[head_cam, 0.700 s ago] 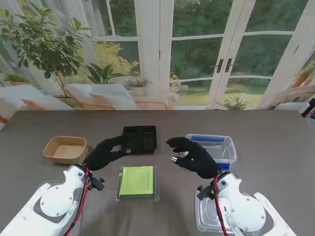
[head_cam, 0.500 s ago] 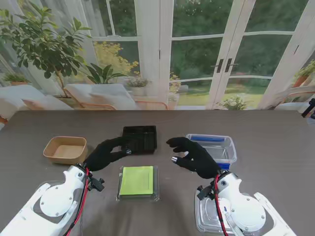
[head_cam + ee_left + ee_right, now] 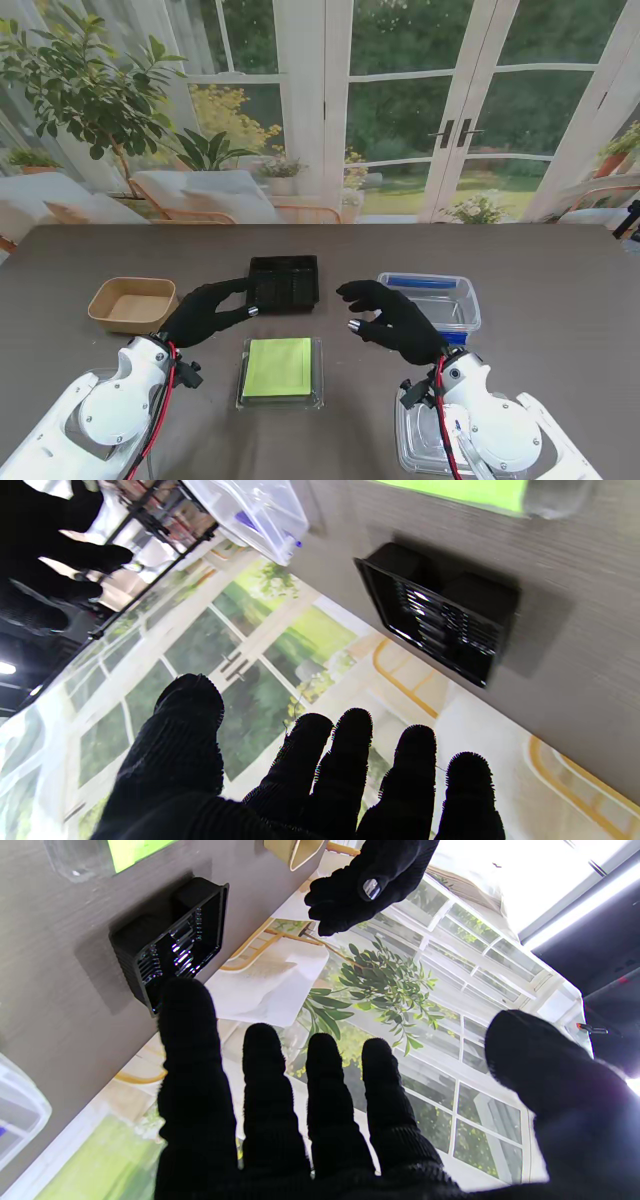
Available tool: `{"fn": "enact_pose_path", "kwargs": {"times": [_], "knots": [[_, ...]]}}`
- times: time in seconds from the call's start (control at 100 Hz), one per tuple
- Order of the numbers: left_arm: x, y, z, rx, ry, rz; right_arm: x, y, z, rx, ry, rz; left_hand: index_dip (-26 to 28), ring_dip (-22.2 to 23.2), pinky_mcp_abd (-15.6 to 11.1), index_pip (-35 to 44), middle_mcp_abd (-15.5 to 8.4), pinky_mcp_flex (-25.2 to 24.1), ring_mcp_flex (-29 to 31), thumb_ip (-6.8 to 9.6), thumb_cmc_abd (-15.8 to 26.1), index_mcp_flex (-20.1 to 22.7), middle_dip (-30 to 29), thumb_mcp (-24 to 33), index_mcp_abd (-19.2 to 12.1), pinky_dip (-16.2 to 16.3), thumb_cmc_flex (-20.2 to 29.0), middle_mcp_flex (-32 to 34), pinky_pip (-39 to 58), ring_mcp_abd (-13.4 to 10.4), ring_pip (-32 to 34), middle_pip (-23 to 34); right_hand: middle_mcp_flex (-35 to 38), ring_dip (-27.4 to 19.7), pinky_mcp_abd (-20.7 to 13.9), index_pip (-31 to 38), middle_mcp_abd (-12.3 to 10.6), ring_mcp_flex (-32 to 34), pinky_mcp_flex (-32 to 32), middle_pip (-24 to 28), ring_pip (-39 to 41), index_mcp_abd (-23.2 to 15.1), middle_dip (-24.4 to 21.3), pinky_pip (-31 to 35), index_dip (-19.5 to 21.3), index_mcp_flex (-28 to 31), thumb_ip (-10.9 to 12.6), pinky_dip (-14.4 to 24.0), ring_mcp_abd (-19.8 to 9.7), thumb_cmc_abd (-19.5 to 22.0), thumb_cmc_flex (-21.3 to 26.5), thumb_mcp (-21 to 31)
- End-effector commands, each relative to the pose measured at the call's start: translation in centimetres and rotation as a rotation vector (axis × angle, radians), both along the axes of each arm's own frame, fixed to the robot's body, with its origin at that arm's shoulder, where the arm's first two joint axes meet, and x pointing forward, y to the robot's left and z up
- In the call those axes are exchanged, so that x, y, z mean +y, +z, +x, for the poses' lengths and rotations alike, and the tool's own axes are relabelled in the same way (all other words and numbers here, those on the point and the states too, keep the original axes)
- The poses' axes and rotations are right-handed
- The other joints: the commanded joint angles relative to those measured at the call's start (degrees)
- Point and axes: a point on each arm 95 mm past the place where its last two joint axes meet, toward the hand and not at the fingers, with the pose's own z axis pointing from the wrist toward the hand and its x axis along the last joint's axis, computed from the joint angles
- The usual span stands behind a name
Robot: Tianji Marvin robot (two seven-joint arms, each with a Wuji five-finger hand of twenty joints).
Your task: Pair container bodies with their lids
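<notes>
Between the spread, empty left hand (image 3: pixel 205 311) and right hand (image 3: pixel 392 319), a glossy black ribbed tray (image 3: pixel 284 281) sits upright on the bench (image 3: pixel 560 280), two compartments showing.

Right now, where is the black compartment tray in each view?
Stand view: the black tray sits at table centre, beyond the left hand.
Left wrist view: it shows beyond the fingers.
Right wrist view: it shows past the fingertips.
Shared landmark: the green-lidded container beside it.
</notes>
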Motion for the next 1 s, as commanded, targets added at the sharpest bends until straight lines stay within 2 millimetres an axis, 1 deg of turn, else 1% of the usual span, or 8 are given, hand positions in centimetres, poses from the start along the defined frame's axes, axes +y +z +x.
{"fn": "enact_pose_path", "kwargs": {"times": [0.0,0.16,0.45,0.47,0.49,0.78,0.85,0.99], "knots": [[0.4,-0.1,-0.2,0.005,0.014,-0.032,0.5,0.2,-0.5,0.005,0.019,0.008,-0.29,0.23,-1.96,0.17,-1.55,0.42,0.95,0.57,-2.11,1.11,-0.68,1.28,-1.42,0.51,-1.13,0.61,-1.70,-1.52,0.23,-0.02,0.27,-0.73,-1.39,0.02,-0.44,0.45,-30.29,0.91,0.12,-1.08,-0.66,-1.20,0.74,-0.85,-0.71,1.74,-0.53,1.16,-1.21,-0.77],[2.2,-0.6,-0.6,0.010,0.067,0.023,0.6,0.3,-0.4,0.001,0.021,0.023,-0.57,0.05,-2.24,0.31,-1.49,1.28,1.06,0.34,-2.42,1.47,-1.04,2.65,-1.38,0.34,-0.89,0.65,-1.46,-1.53,0.31,-0.19,0.55,-0.74,-1.28,-0.01,-0.34,0.67,-30.13,0.83,0.11,-1.07,-0.68,-1.18,0.67,-0.76,-0.75,1.80,-0.49,1.15,-1.19,-0.68],[5.3,-1.9,-1.7,0.039,0.126,0.212,0.9,0.0,-0.5,0.003,0.034,0.024,-1.55,-0.85,-4.97,-0.64,-1.52,1.77,-0.71,-0.15,-3.16,-0.33,-2.21,5.43,-1.11,-0.39,-1.31,-1.88,-1.63,-2.78,-0.35,-1.14,0.63,-0.72,-1.29,0.02,-0.41,0.76,-30.11,0.80,0.10,-1.15,-0.66,-1.19,0.63,-0.81,-0.76,1.84,-0.44,1.19,-1.22,-0.60],[5.5,-2.0,-1.8,0.033,0.136,0.221,0.9,0.0,-0.5,0.004,0.036,0.024,-2.18,-1.59,-5.37,-0.46,-1.54,1.98,-1.00,-0.69,-4.00,-0.34,-2.99,8.82,-1.11,-1.43,-2.95,-2.17,-1.61,-3.05,-0.17,-0.88,0.60,-0.72,-1.32,0.02,-0.37,0.77,-30.16,0.79,0.11,-1.10,-0.67,-1.22,0.63,-0.82,-0.77,1.83,-0.44,1.22,-1.23,-0.59],[5.7,-2.1,-1.8,0.029,0.145,0.226,0.9,-0.1,-0.5,0.005,0.037,0.024,-2.37,-1.84,-5.72,-0.51,-1.52,1.97,-1.22,-0.81,-4.36,-0.56,-3.24,9.77,-1.00,-1.74,-3.25,-2.48,-1.66,-3.18,-0.26,-0.96,0.57,-0.72,-1.29,0.02,-0.39,0.75,-30.14,0.78,0.09,-1.08,-0.67,-1.21,0.62,-0.84,-0.76,1.83,-0.46,1.25,-1.19,-0.58],[7.1,-3.2,-1.1,0.041,0.177,0.262,1.3,-0.7,-0.6,0.029,0.062,0.025,-3.01,-3.61,-10.26,-0.93,-1.54,3.54,-1.62,-1.39,-7.26,-1.36,-4.26,16.05,-0.14,-6.04,-3.56,-3.68,-3.35,-6.19,-0.86,-1.54,0.78,-0.70,-1.25,0.13,-0.25,0.83,-30.09,0.88,0.13,-0.96,-0.62,-1.22,0.61,-0.85,-0.78,1.86,-0.32,1.31,-1.13,-0.55],[7.2,-3.2,-0.8,0.050,0.172,0.284,1.3,-0.8,-0.6,0.031,0.064,0.027,-3.41,-4.27,-10.96,-1.19,-1.67,3.97,-1.85,-1.84,-8.14,-1.65,-4.66,18.27,0.01,-7.78,-4.11,-3.95,-3.90,-6.62,-0.71,-1.53,0.94,-0.70,-1.24,0.16,-0.21,0.89,-30.12,0.92,0.14,-0.92,-0.61,-1.24,0.61,-0.83,-0.79,1.85,-0.33,1.30,-1.14,-0.56],[7.5,-2.9,-0.4,0.079,0.169,0.327,1.3,-0.8,-0.6,0.035,0.066,0.030,-3.74,-4.73,-11.77,-1.71,-2.03,3.38,-2.84,-2.05,-8.78,-2.99,-4.96,19.01,0.17,-8.55,-4.40,-5.20,-4.19,-7.36,-1.00,-1.90,1.07,-0.70,-1.23,0.19,-0.14,0.91,-30.13,0.92,0.14,-0.94,-0.61,-1.28,0.60,-0.85,-0.78,1.84,-0.28,1.34,-1.12,-0.52]]}}
